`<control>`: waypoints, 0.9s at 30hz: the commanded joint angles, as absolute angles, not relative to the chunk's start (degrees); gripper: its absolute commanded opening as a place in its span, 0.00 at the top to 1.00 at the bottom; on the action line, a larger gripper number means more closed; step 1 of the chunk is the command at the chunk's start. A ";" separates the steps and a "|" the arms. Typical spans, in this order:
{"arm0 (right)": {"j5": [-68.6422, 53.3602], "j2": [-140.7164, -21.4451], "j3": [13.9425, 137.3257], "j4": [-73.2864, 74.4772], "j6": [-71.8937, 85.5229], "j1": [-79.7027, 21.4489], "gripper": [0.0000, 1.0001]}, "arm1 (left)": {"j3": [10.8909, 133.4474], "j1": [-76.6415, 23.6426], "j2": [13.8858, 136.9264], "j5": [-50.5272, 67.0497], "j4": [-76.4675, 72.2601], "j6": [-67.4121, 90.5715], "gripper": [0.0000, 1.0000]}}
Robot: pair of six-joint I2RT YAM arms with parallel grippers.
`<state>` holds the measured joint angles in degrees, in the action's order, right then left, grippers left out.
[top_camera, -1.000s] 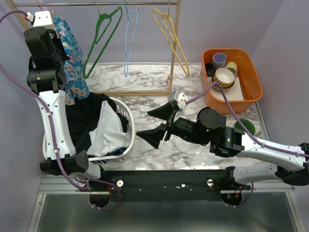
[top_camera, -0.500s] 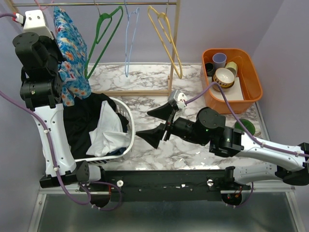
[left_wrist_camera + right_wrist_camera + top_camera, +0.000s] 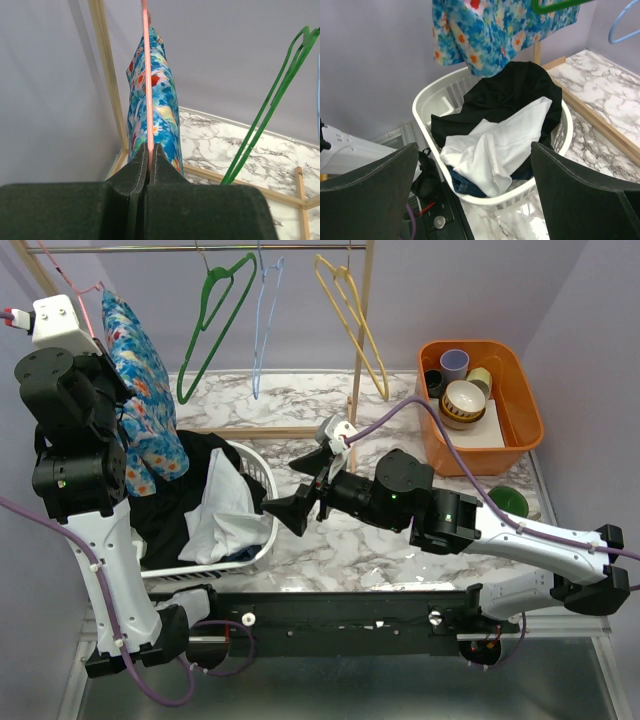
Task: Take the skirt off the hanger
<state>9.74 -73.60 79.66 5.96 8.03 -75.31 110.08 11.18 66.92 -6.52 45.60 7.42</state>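
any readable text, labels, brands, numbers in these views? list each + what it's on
None readable in any view.
Floral-print garment: flower pattern only, no lettering.
Cups and bowls in the orange bin: too small to show any print.
White basket, and the pink hanger in the left hand: no markings visible.

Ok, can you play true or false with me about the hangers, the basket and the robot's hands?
1. The light-blue hanger has no clothes on it. True.
2. The black skirt lies flat on the marble table. False: it is piled in the white basket.
3. The right tool is open and holds nothing. True.
4. The left tool is holding the green hanger. False: it is shut on a thin pink hanger.
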 commanded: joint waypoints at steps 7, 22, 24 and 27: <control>7.56 -86.63 91.84 1.50 5.71 -75.50 0.04 | 112.42 11.34 59.16 -3.96 48.42 12.74 1.00; -10.37 -97.03 97.56 -7.47 0.53 -77.78 0.07 | 108.72 11.34 50.45 8.95 50.54 15.20 1.00; -8.10 -98.87 99.66 -6.77 -1.58 -79.27 0.04 | 108.20 11.34 49.75 11.33 50.01 15.90 1.00; -3.97 -100.89 103.17 -5.37 -3.42 -80.68 0.03 | 105.92 11.34 48.26 12.04 48.09 15.91 1.00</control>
